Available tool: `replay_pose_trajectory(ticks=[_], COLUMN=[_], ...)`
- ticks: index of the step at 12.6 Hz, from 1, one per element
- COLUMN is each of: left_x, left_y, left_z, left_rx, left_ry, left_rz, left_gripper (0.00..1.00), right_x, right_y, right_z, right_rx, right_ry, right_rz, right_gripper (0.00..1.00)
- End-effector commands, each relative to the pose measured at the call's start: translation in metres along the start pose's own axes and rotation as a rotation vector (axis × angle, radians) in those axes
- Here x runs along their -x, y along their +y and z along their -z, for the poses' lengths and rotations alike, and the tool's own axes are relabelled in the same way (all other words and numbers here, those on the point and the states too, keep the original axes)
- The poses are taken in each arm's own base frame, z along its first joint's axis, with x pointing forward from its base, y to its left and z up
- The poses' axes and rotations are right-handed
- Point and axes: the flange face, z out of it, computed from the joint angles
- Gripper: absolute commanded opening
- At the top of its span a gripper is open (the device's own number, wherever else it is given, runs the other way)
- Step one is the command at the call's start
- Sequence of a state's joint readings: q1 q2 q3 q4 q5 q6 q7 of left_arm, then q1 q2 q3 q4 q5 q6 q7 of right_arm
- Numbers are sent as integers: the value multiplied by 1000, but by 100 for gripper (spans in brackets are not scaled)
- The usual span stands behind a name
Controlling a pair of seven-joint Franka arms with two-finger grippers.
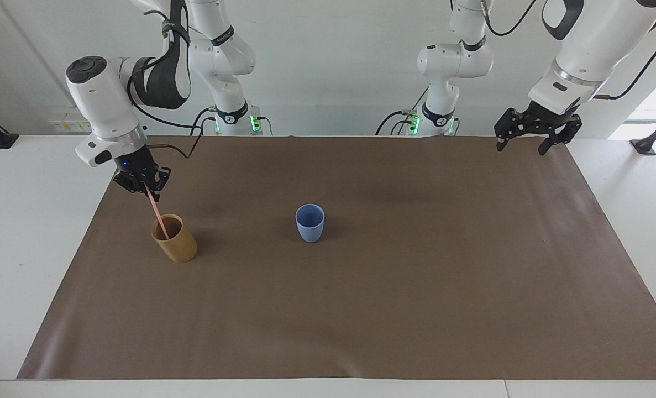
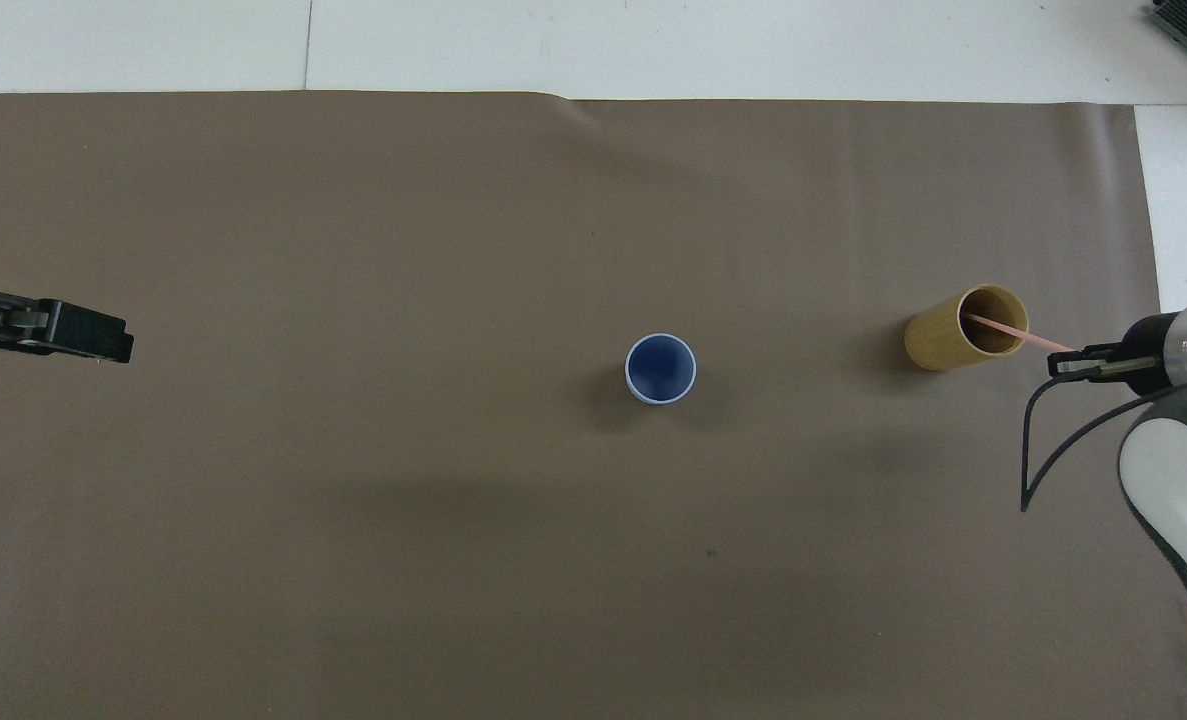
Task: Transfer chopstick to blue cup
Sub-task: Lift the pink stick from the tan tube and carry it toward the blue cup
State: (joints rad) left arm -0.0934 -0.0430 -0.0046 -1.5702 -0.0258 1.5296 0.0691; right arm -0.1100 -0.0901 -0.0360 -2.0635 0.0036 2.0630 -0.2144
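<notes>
The pale pink chopstick [image 1: 156, 213] leans out of the tan-brown cup [image 1: 175, 240], its lower end still inside. My right gripper [image 1: 142, 185] is shut on the stick's upper end, just above the cup, toward the right arm's end of the table. In the overhead view the stick [image 2: 1013, 335] runs from the tan cup [image 2: 958, 330] to the right gripper [image 2: 1068, 365]. The light blue cup [image 1: 310, 222] stands upright and empty mid-table; it also shows in the overhead view [image 2: 661, 368]. My left gripper [image 1: 532, 138] is open and empty, raised over the mat's corner at the left arm's end, and also appears in the overhead view [image 2: 93, 338].
A brown mat [image 1: 361, 309] covers most of the white table [image 1: 24, 232]. Only the two cups stand on it. Black clamp mounts sit at both table ends near the robots.
</notes>
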Motion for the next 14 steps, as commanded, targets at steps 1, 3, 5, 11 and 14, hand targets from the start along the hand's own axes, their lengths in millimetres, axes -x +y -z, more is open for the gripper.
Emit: replay_pose_trajectory(ticks=[1, 3, 5, 11, 14], left_x=[10, 13, 13, 13, 13], left_y=[0, 1, 1, 1, 1], left_z=[13, 16, 16, 16, 16], left_rx=[10, 9, 9, 9, 9], left_ry=[4, 14, 11, 11, 12], left_rz=[-5, 1, 1, 1, 1], left_gripper=[100, 100, 100, 100, 100], right_x=[-1, -3, -5, -18, -26], right_y=[-1, -3, -17, -118, -199], right_z=[37, 59, 88, 130, 152], right_rx=[-18, -24, -34, -17, -56], right_ry=[-42, -57, -75, -144, -151], right_rz=[13, 13, 8, -97, -230], right_gripper=[0, 0, 0, 0, 0])
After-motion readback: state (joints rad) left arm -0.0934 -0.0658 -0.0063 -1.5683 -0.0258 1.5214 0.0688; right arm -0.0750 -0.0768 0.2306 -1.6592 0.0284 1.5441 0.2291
